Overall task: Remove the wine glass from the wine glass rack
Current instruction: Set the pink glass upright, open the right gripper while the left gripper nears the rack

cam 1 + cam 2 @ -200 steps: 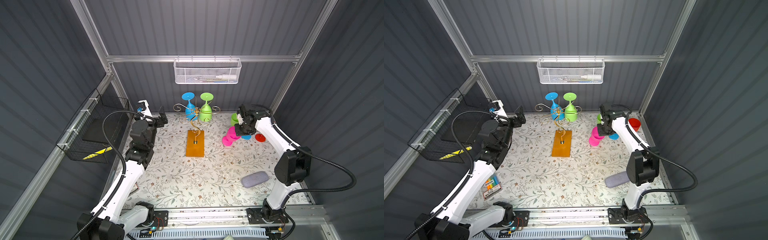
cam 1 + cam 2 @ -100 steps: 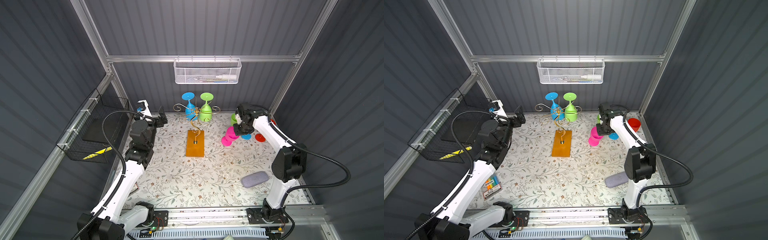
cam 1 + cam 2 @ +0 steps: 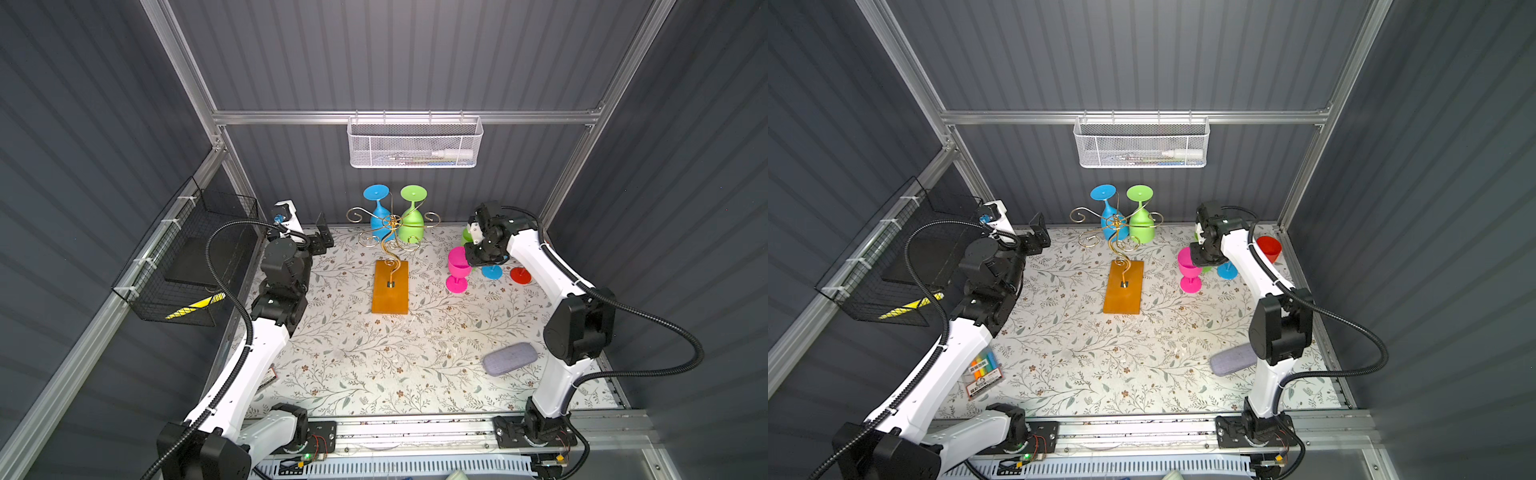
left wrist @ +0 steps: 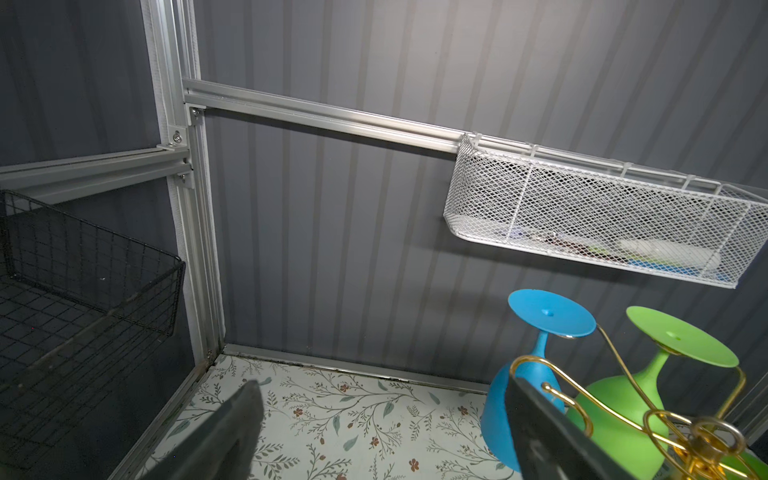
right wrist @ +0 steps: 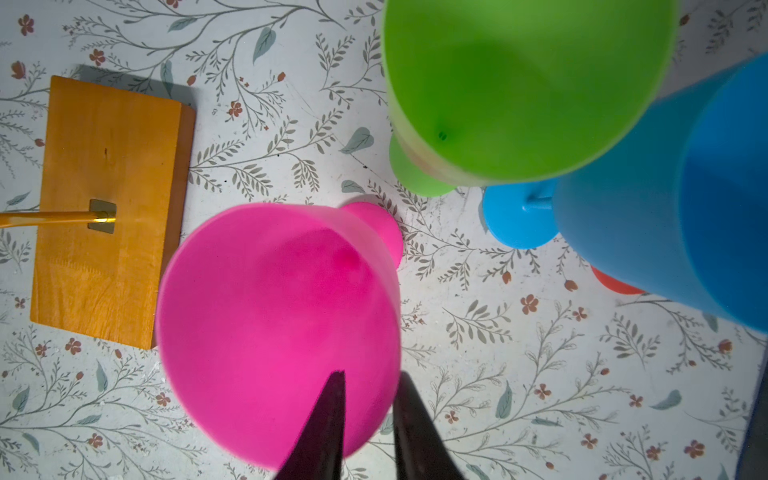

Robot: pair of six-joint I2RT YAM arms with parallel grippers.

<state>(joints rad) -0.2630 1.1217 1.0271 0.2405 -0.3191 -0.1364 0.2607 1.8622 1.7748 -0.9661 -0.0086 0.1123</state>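
While hung, white basket (image 3: 374,145) with bottle (image 3: 453,154)

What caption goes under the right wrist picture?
Right gripper straddling the rim of the upright pink plastic wine glass, beside the rack's amber wooden base.

Even overhead light is brightening the floral counter (image 3: 374,353) in both top views; walls (image 3: 415,62) are showing dim. A soft shadow is edging the amber base (image 5: 104,166). Near the right wrist lens, the green glass (image 5: 519,83) and blue glass (image 5: 665,208) are blurring; the left fingers (image 4: 224,436) are sitting out of focus.
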